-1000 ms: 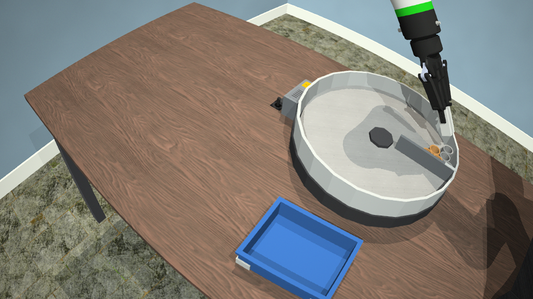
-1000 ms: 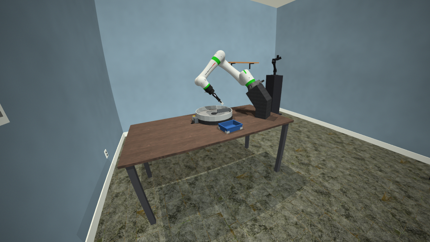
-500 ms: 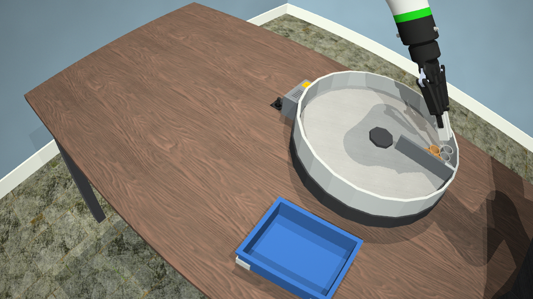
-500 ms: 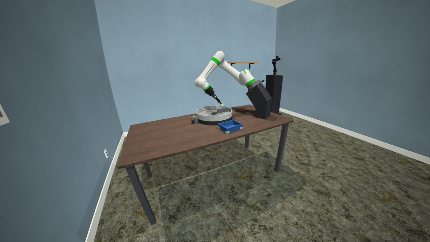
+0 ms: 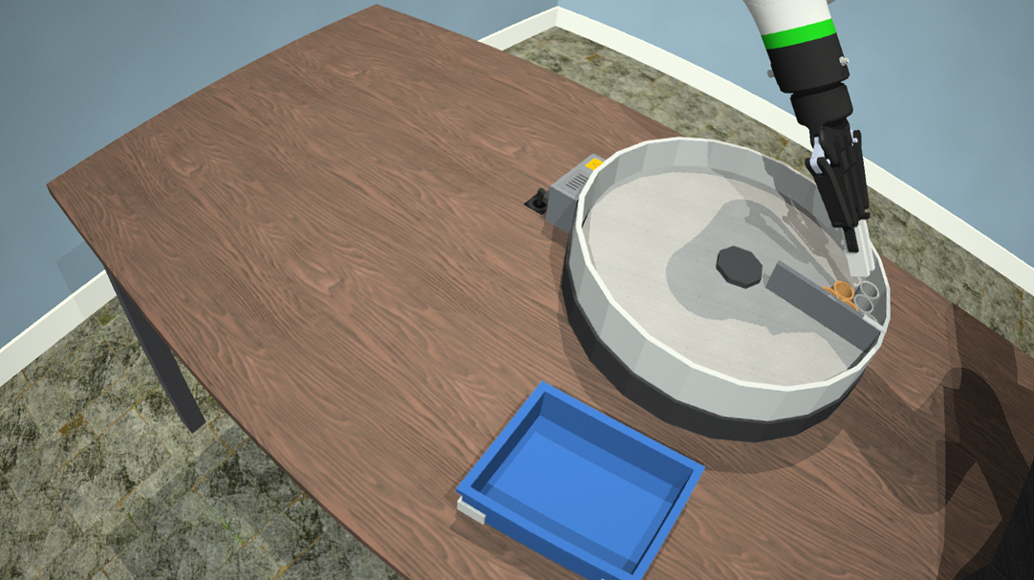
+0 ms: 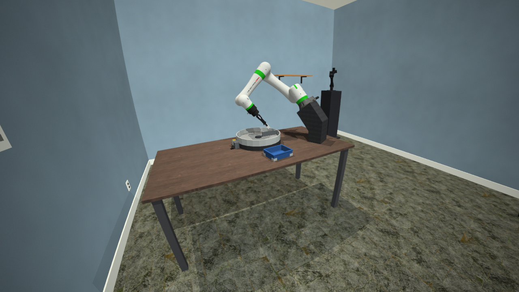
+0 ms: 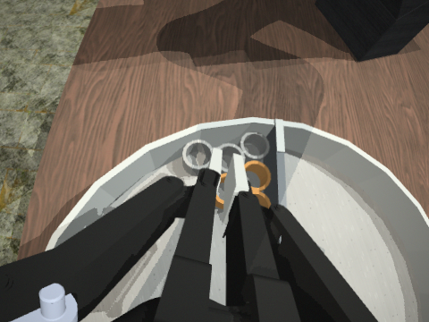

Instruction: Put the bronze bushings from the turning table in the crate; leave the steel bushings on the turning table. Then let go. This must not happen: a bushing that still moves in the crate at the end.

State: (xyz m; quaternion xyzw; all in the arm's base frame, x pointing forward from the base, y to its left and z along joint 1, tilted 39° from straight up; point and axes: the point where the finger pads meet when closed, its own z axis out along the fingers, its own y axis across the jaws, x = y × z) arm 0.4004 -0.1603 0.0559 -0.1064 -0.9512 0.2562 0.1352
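The bronze bushings [image 7: 257, 175], small orange rings, lie on the turning table [image 5: 651, 362] at its rim, wedged against the grey divider bar [image 5: 818, 304] beside pale steel bushings [image 7: 197, 154]. My gripper [image 7: 223, 166] hangs just over them, fingers nearly closed on nothing. The blue crate [image 5: 484, 478] sits well apart.

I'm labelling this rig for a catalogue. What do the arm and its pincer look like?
The arm is made of rounded white links with bright green bands at the joints, on a slanted black base. The wrist section is black below a green ring. The pincer has black linkage bars ending in slim pale fingers, with light grey pivot caps. No loose cables show.
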